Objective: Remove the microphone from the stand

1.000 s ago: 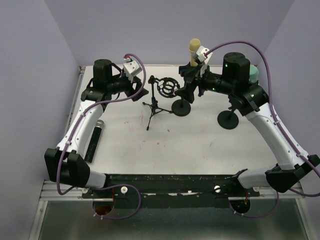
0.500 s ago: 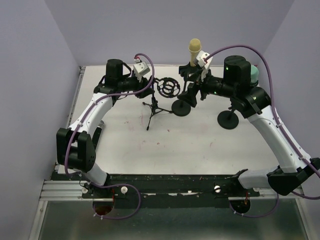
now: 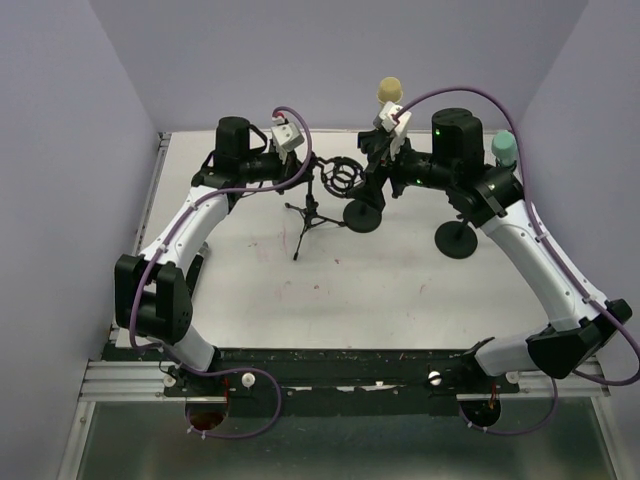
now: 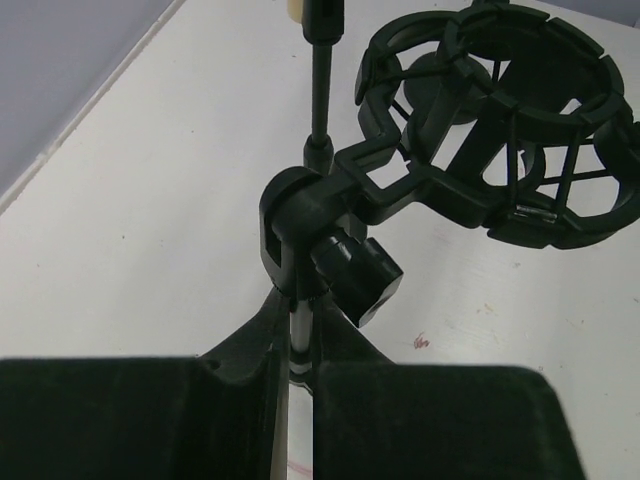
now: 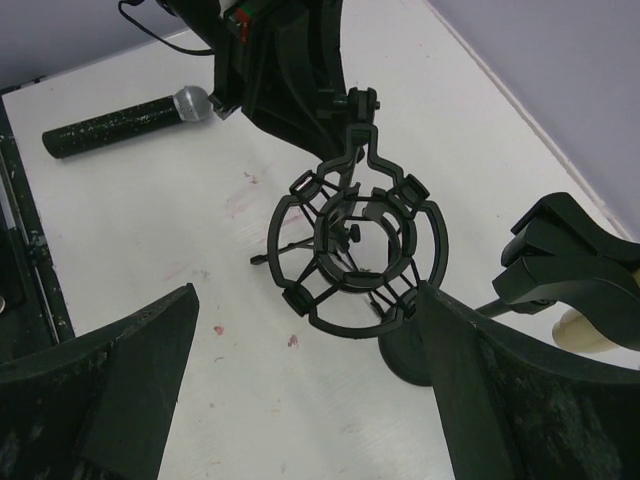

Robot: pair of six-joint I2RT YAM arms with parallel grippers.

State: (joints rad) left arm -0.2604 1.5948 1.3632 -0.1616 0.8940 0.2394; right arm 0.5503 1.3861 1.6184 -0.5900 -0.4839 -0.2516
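Robot lab booth: lavender walls (image 3: 70, 100), white table (image 3: 400, 285).

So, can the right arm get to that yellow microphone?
Probably yes: the yellow microphone stands right beside the open right gripper with nothing between, though it points at the ring mount.

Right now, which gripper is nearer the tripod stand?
Left. Left gripper is shut on the pole of the tripod stand, under the shock mount; right gripper is open on the mount's opposite side.

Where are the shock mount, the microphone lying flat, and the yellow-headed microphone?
shock mount (image 4: 560, 220), left wrist view, lower rim of its outer ring.
lying microphone (image 5: 110, 125), right wrist view, middle of its black handle.
yellow-headed microphone (image 3: 389, 92), top view, its foam head.
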